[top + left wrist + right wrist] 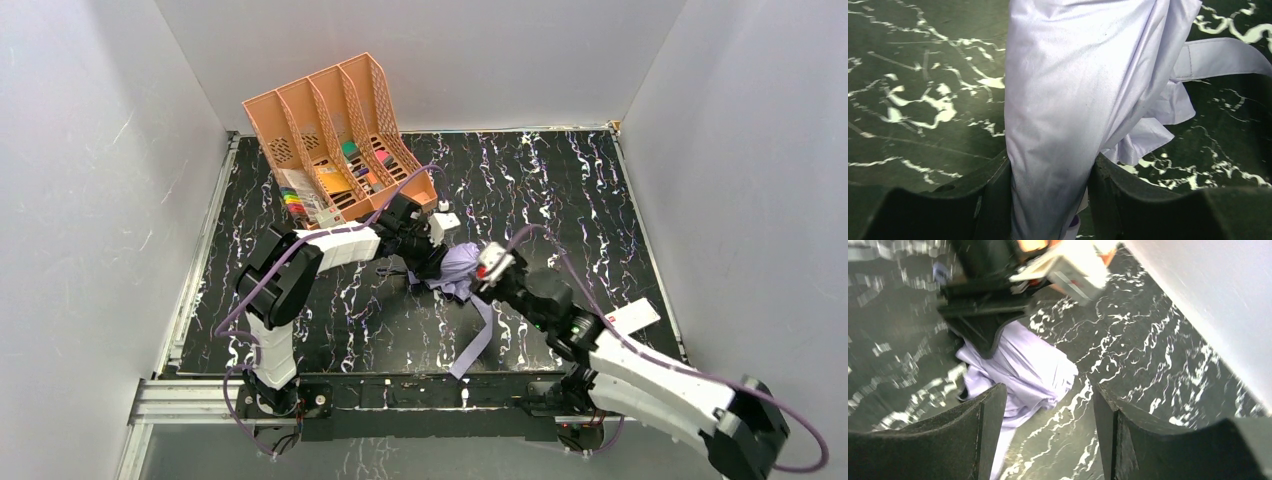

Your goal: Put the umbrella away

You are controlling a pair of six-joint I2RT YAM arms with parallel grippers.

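The umbrella (462, 268), a pale lavender fabric bundle, lies on the black marbled table near the middle, its long strap (474, 343) trailing toward the near edge. My left gripper (428, 262) is shut on the bundle; in the left wrist view the fabric (1068, 100) fills the gap between both fingers. My right gripper (487, 268) is open just right of the bundle. In the right wrist view its fingers (990, 430) stand apart over bare table, with the umbrella (1023, 370) ahead on the left, under the left arm's black gripper (980, 315).
A peach file organiser (335, 135) holding coloured items leans at the back left, close behind the left arm. A white card (632, 318) lies by the right arm. Grey walls close in the table (600, 200) on three sides.
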